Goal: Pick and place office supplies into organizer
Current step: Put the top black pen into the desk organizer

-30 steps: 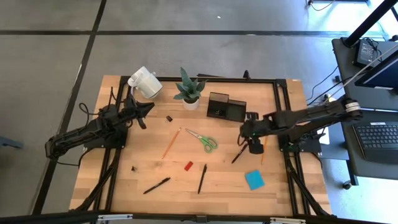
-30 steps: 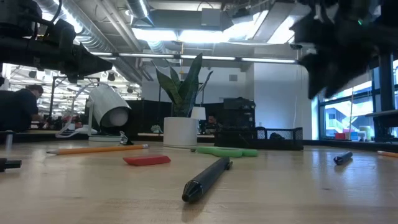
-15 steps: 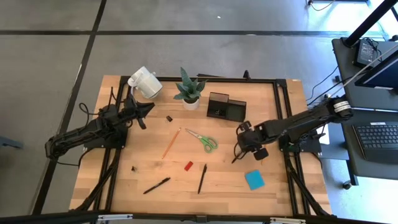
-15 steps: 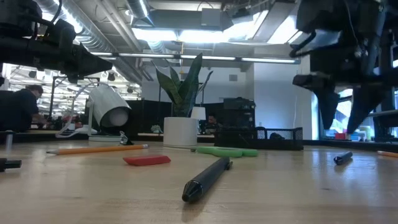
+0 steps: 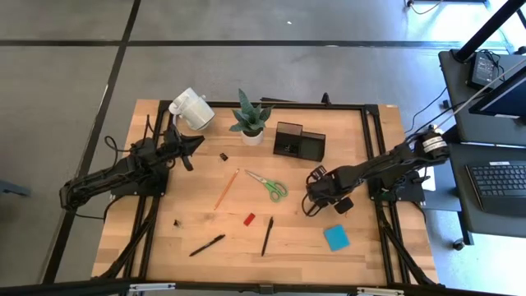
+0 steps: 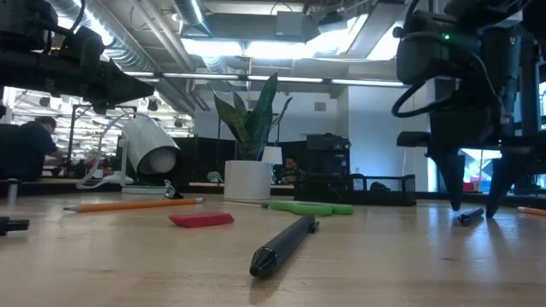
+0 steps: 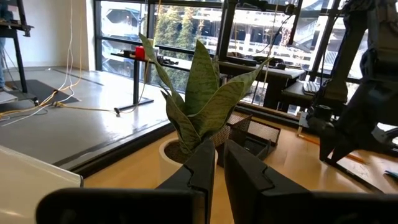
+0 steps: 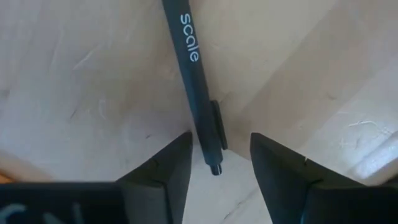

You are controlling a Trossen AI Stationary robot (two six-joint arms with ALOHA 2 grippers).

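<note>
My right gripper [image 5: 312, 202] points down, open, over a black pen [image 8: 198, 81] that lies flat on the table right of centre. Its two fingers stand on either side of the pen's clip end [image 8: 215, 134]. In the low view the fingertips [image 6: 452, 201] reach almost to the tabletop beside the pen [image 6: 469, 216]. My left gripper [image 5: 197, 141] waits level at the far left, shut on nothing, and points toward the potted plant [image 7: 199, 93]. The black organizer [image 5: 298, 141] stands at the far middle.
Green-handled scissors [image 5: 269, 185], an orange pencil [image 5: 227, 189], a red block [image 5: 249, 219], two more black pens [image 5: 267, 235] [image 5: 207, 244], a blue sticky-note pad [image 5: 335, 238] and a small black clip [image 5: 223, 156] lie scattered. A white mug [image 5: 191, 109] and the plant [image 5: 251, 119] stand far left.
My right gripper has come down toward the table and a little toward the near left, turning about its own axis, until its fingers straddle the black pen. The pen has not moved. The left arm has kept still.
</note>
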